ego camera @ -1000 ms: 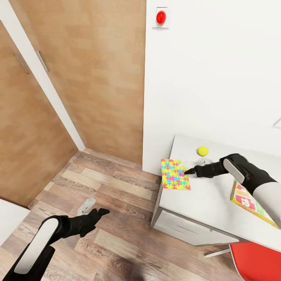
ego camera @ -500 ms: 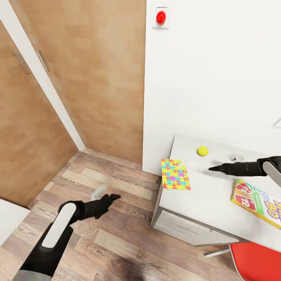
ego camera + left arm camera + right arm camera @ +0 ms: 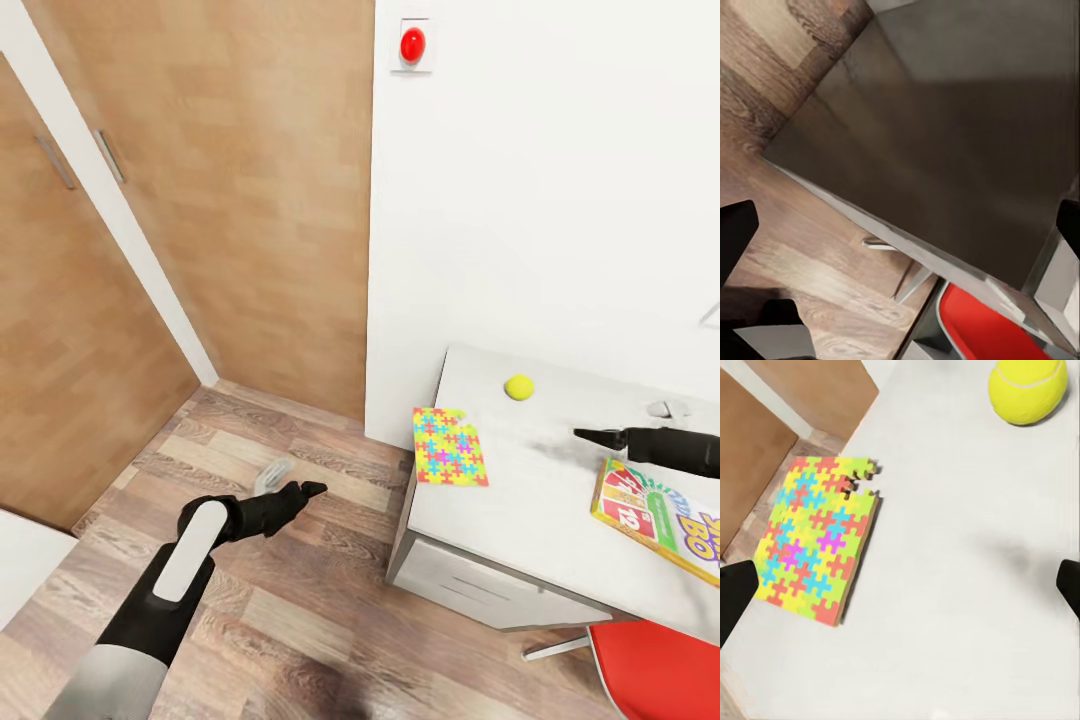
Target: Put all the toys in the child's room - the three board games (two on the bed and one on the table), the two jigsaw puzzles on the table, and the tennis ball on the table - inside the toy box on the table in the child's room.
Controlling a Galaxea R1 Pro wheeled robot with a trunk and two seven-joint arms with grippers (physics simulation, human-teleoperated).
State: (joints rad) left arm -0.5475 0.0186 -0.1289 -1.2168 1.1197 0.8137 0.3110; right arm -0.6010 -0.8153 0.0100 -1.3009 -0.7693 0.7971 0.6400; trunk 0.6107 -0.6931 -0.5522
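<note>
On the grey surface (image 3: 520, 520), jigsaw puzzle (image 3: 449, 446) lies flat at the near-left corner, tennis ball (image 3: 518, 386) farther back, apart from it. SKIP BO board game (image 3: 655, 515) sits at right edge. Right hand (image 3: 590, 435) hovers between ball and game, fingers spread, empty. Left hand (image 3: 296, 488) over wood-plank floor (image 3: 300, 600), released, empty. Red chair (image 3: 650, 670) near right.

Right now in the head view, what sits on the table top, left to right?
Jigsaw puzzle at the table's left edge → tennis ball → right claw → SKIP BO board game.
</note>
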